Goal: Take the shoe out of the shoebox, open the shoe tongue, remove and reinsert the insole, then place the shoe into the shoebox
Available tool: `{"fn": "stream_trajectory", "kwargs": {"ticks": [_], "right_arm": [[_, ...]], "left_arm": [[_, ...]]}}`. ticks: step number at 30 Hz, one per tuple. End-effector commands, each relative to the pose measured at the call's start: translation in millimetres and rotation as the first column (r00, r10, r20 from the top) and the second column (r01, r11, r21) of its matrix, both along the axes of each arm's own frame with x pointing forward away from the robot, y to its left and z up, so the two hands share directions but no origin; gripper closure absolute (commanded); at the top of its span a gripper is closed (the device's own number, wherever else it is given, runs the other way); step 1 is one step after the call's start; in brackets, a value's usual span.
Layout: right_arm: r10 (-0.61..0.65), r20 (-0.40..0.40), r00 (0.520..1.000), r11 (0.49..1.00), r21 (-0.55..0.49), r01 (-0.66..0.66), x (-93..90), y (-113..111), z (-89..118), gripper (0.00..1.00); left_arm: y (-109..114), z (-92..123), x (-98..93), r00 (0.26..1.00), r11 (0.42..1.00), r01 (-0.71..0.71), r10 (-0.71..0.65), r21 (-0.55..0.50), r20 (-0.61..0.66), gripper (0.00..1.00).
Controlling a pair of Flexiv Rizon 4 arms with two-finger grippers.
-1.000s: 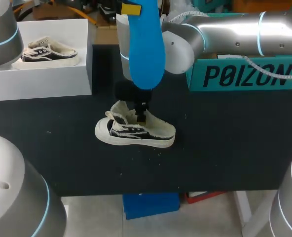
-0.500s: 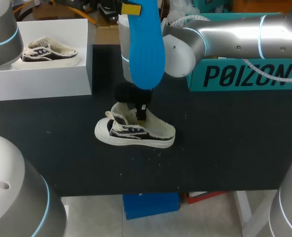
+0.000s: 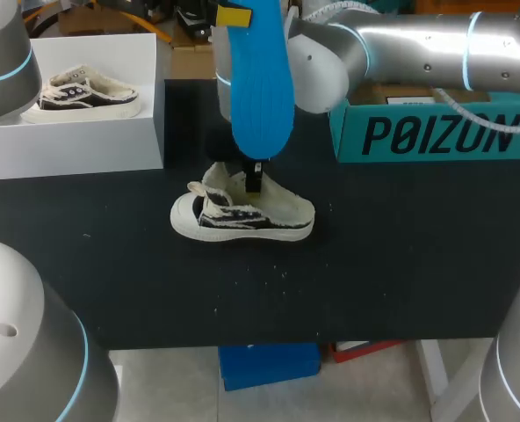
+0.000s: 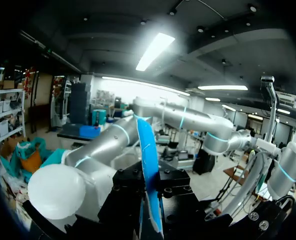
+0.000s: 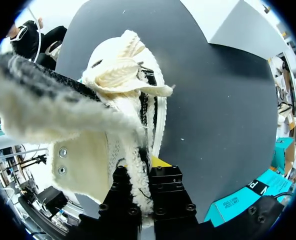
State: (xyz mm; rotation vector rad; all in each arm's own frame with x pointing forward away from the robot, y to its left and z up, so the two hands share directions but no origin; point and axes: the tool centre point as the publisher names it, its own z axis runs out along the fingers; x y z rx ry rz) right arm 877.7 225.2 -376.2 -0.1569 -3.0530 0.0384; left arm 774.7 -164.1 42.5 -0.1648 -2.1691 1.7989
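Blue insole (image 3: 260,83) is out of the shoe (image 3: 242,218), clamped upright above it by the left pincer (image 4: 150,192). The right pincer (image 5: 142,172) is closed on the shoe's frayed collar, and the shoe stands on the black surface (image 3: 400,255). Reinserting and boxing are left, I judge. The teal shoebox (image 3: 436,136) and a white box (image 3: 93,141) stand close behind the shoe; open room lies toward the front edge.

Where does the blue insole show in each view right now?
Head view: blue insole upright above the shoe, top middle.
Left wrist view: held edge-on in the left gripper.
Right wrist view: not in it; the shoe fills it.
Shared landmark: the right arm, behind the insole in head and left wrist views.
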Motion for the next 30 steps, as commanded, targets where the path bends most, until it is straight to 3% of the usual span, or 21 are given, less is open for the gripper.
{"fn": "stream_trajectory", "kwargs": {"ticks": [1, 8, 15, 30], "right_arm": [[-0.020, -0.030, 0.999, 1.000, 0.009, 0.021, 18.2, -5, 9, 1.00], [-0.089, -0.028, 0.996, 0.994, 0.054, 0.090, 38.6, -10, 14, 1.00], [-0.320, -0.077, 0.944, 0.945, 0.052, 0.324, 43.9, -20, 27, 1.00], [-0.320, -0.077, 0.944, 0.945, 0.052, 0.324, 43.9, -20, 27, 1.00]], "left_arm": [[-1, 0, 0.4, 1.000, 1.000, 0.000, 0.000, 0.003, 0.000, 1.00], [-1, 0, 0.4, 1.000, 1.000, 0.000, 0.000, 0.003, 0.000, 1.00], [-1, 0, 0.4, 1.000, 1.000, 0.000, 0.000, 0.003, 0.000, 1.00], [-1, 0, 0.4, 1.000, 1.000, 0.000, 0.000, 0.003, 0.000, 1.00]]}}
